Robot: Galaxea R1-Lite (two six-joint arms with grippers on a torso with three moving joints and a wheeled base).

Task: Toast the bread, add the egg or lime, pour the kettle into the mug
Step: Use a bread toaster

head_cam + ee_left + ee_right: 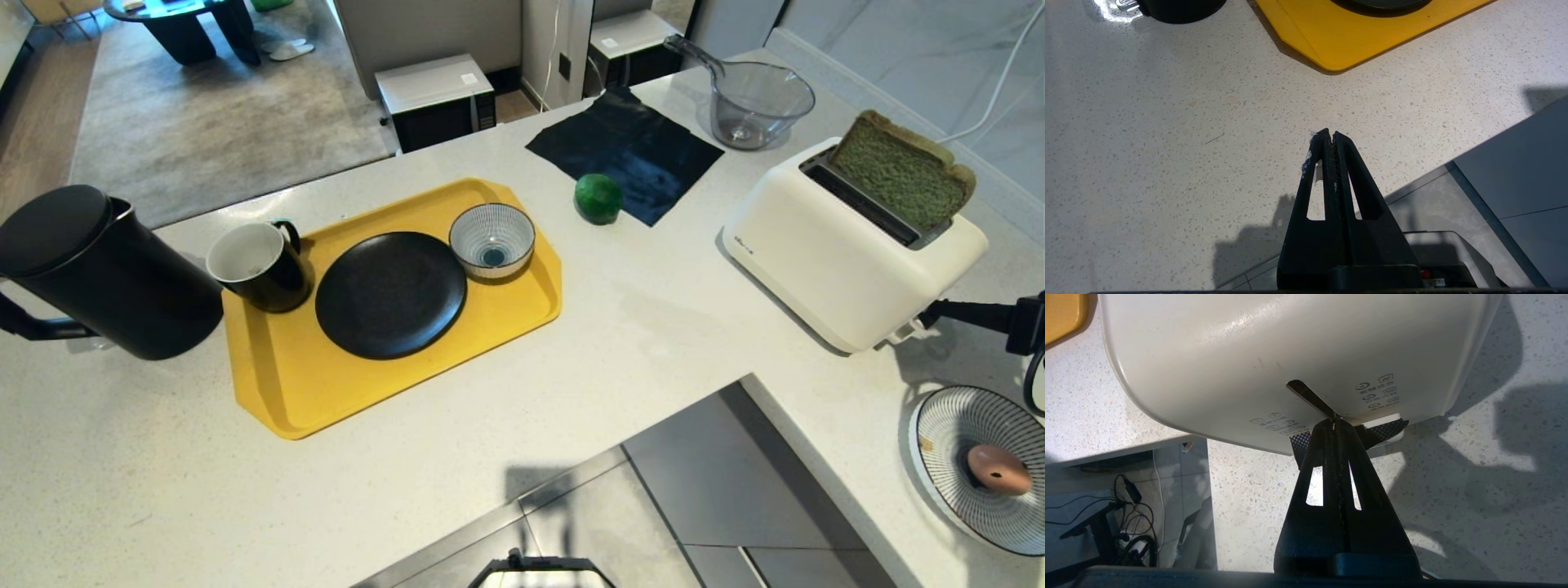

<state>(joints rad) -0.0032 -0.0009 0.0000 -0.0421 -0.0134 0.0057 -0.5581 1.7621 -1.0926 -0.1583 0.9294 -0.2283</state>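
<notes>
The right end effector (1334,424) is closed with nothing in it, its tips at the lever (1386,430) on the near end of the toaster (824,261) — whether they press it I cannot tell. The bread (902,171) stands in the slot beyond it, tilted. The egg (998,469) lies in a striped plate (947,425) just nearer than that end effector. Well off to its left are the lime (598,198), then the tray (277,384) with the mug (260,266), and the kettle (98,273) farthest. The left end effector (1329,134) — closed, empty — hangs over bare surface (1167,143), the tray corner ahead of it.
</notes>
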